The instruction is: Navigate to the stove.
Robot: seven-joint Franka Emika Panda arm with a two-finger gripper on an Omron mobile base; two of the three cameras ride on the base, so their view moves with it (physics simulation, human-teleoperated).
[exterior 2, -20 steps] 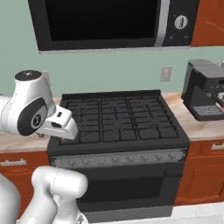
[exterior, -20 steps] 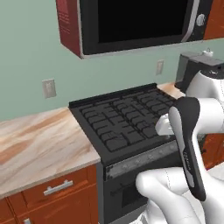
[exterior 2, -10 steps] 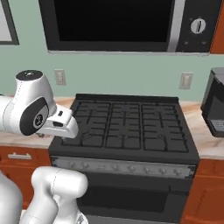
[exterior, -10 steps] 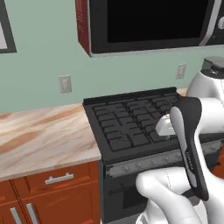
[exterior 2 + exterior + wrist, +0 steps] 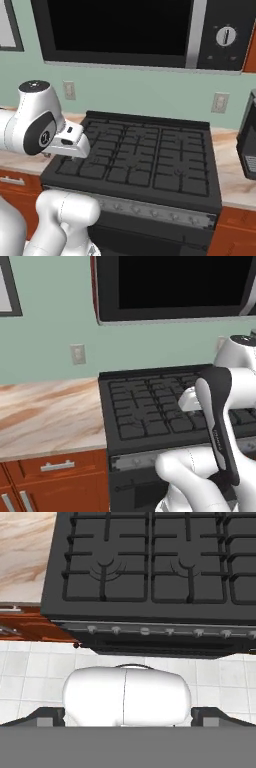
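As the base drove, both base cams swung w/ it, so the whole scene slid across the frame vs. a sec earlier: that was camera motion, not the kitchen moving. In the right base view the stove (image 5: 135,160) sat nearly centred, straight ahead & close, w/ the microwave (image 5: 140,30) directly above it. A sec before, the stove was more square-on there and a black appliance on the right counter showed in full; by this moment that appliance (image 5: 248,137) was cut off at the right edge. In the left base view the stove (image 5: 150,411) had shifted right, and more of the marble counter (image 5: 45,416) & wall outlet (image 5: 77,353) had come in on the left, plus a picture frame corner (image 5: 7,286) at top left.

The hand view looked down on the stove's (image 5: 150,567) front grates, knob strip & the tiled floor (image 5: 30,672) below it.

The arm stayed tucked, no reach. Gripper (image 5: 127,712): two fingertips (image 5: 42,714) sat wide apart at the bottom corners of the hand view, nothing between them.

Judgement: approach nearly done; base looked lined up w/ the stove front, maybe a small final nudge left.
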